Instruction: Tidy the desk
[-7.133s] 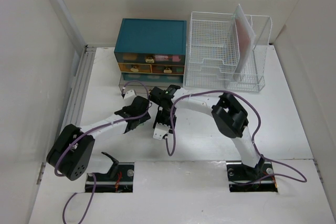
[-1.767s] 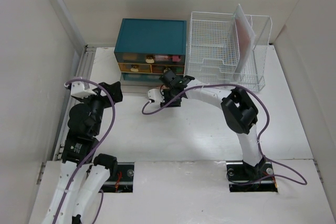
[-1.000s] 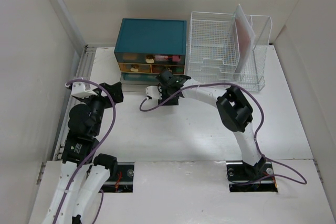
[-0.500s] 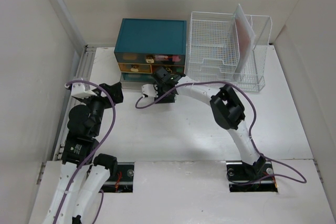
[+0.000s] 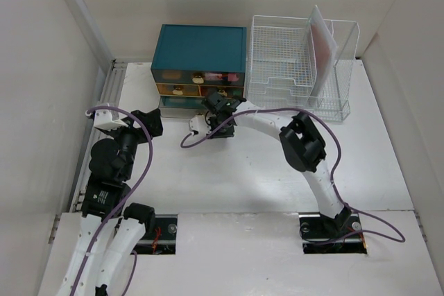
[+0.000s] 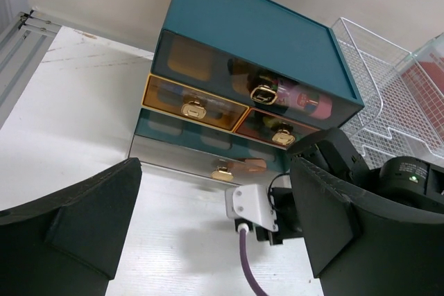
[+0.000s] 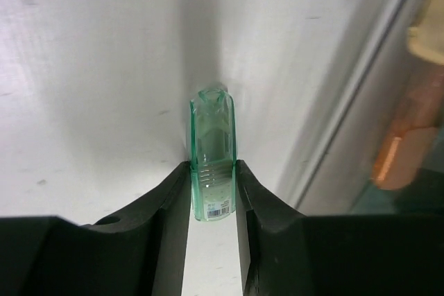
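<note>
Reaching the teal drawer box [image 5: 200, 50] at upper centre, the right gripper [image 7: 213, 192] is clamped on a small green piece [image 7: 212, 150] against the desk [image 5: 243, 178], likely for stowing; the left gripper [image 6: 215, 220] is parked wide open.

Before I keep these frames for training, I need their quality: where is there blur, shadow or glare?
Right wrist view: the green clear piece in the right claw is sharp, a soft shadow behind it on the desk; the drawer box at right is blurred. Left wrist view: drawer box crisp, fingers of the left claw dark and featureless. Top view: even light, no glare.
</note>
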`<state>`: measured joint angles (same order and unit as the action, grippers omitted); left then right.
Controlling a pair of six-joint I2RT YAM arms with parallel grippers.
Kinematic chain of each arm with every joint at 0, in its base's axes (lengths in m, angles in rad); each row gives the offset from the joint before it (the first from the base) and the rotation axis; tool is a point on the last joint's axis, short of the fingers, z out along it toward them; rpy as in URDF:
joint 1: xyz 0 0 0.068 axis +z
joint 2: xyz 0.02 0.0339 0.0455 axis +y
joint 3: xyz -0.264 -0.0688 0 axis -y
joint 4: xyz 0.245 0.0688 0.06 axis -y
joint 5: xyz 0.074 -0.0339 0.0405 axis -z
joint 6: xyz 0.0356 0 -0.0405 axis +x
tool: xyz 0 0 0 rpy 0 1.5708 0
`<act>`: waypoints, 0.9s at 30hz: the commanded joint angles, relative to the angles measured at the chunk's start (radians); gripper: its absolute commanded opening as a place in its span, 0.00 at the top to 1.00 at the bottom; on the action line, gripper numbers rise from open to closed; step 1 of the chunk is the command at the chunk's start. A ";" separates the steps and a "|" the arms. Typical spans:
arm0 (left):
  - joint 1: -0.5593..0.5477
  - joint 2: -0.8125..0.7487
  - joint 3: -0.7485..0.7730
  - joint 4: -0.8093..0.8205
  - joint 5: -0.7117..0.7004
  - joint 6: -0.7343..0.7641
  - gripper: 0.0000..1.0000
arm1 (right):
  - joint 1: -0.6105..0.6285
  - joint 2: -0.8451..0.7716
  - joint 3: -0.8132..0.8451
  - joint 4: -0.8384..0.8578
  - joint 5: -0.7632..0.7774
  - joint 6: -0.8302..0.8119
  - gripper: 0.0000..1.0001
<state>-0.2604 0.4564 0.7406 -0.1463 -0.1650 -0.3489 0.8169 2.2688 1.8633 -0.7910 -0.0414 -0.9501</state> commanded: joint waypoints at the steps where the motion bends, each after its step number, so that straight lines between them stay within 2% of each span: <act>1: 0.003 -0.010 -0.006 0.051 0.002 0.014 0.14 | 0.037 -0.075 -0.036 -0.065 -0.072 0.014 0.76; 7: 0.003 -0.010 -0.006 0.051 -0.007 0.014 0.14 | 0.076 -0.164 0.006 -0.056 -0.081 0.045 0.76; 12: 0.003 -0.010 -0.006 0.051 -0.007 0.014 0.14 | 0.085 -0.199 0.048 -0.008 -0.020 0.065 0.76; 20: 0.003 -0.010 -0.006 0.051 -0.007 0.014 0.14 | 0.085 -0.230 0.048 0.160 0.188 0.085 0.76; 27: 0.003 -0.010 -0.006 0.051 0.002 0.014 0.14 | 0.041 -0.172 0.108 0.231 0.276 0.094 0.76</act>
<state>-0.2604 0.4561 0.7406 -0.1463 -0.1658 -0.3489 0.8829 2.0869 1.8992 -0.6548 0.1600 -0.8822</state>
